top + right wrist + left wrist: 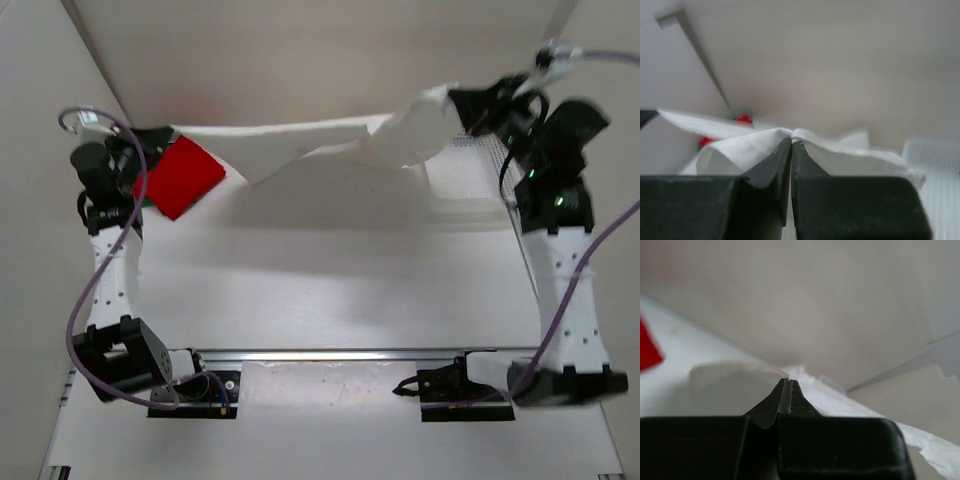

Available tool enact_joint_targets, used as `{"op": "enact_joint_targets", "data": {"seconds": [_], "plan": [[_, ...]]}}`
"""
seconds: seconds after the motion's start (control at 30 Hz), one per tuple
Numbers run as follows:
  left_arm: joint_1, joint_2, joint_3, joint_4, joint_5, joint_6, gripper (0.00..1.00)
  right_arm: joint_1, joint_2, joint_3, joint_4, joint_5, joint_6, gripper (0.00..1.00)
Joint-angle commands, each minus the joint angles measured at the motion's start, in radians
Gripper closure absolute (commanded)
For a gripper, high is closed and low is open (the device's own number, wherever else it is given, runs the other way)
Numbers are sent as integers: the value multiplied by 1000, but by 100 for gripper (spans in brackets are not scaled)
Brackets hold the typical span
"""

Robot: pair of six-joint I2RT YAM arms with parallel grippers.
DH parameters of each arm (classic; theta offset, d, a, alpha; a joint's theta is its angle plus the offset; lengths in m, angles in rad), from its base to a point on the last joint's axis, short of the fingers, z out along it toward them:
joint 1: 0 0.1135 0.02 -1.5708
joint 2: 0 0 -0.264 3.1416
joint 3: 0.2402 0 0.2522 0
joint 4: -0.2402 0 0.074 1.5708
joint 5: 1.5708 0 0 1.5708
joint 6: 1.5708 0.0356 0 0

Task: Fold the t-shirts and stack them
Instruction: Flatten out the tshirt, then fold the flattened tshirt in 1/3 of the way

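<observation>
My left gripper (788, 382) and right gripper (791, 140) both pinch the white t-shirt (300, 145), stretched above the pale table (330, 290). The red t-shirt (182, 178) lies at the table's far-left corner, and a beige wall (300, 50) stands behind the table.

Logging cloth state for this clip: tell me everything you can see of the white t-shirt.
The white t-shirt is plain soft cloth, stretched as a sagging band over the far side of the table and casting a shadow on it. Its left end is pinched in the shut left pincer, its bunched right end in the shut right pincer. Sleeves and collar cannot be made out.
</observation>
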Motion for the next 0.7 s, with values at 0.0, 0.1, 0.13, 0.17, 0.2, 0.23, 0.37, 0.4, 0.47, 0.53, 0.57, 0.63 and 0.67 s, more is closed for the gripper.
{"op": "enact_joint_targets", "data": {"seconds": [0.0, 0.1, 0.13, 0.17, 0.2, 0.23, 0.37, 0.4, 0.47, 0.53, 0.57, 0.63, 0.67], "plan": [[21, -153, -349, 117, -7, 19, 100, 17, -208, -567, 162, -20, 26, 100], [-22, -302, -623, 107, -87, 107, 100, 6, -410, -1030, 262, -69, 160, 99], [-36, -342, -678, 112, -102, 113, 100, 18, -444, -1105, 306, -59, 176, 100], [-21, -355, -769, 115, -102, 123, 100, 38, -502, -1226, 287, -30, 204, 100], [-19, -376, -852, 120, -77, 123, 100, 50, -552, -1306, 285, -28, 221, 100], [5, -387, -912, 127, -51, 129, 100, 66, -602, -1372, 246, -28, 236, 100], [45, -421, -989, 72, -24, 158, 100, 124, -703, -1445, 123, 24, 288, 99], [42, -433, -991, 48, -27, 170, 100, 133, -725, -1457, 74, 24, 302, 100], [18, -452, -1002, 8, -32, 192, 100, 124, -777, -1481, 29, 2, 339, 100], [16, -478, -1011, -24, -30, 202, 100, 97, -830, -1511, -34, -66, 365, 100], [33, -504, -1025, -37, -6, 207, 100, 92, -869, -1511, -58, -80, 379, 100], [59, -539, -1010, -69, 16, 219, 100, 124, -919, -1482, -170, -54, 380, 100], [74, -551, -1002, -142, 14, 241, 100, 155, -939, -1469, -218, -20, 391, 100]]}}
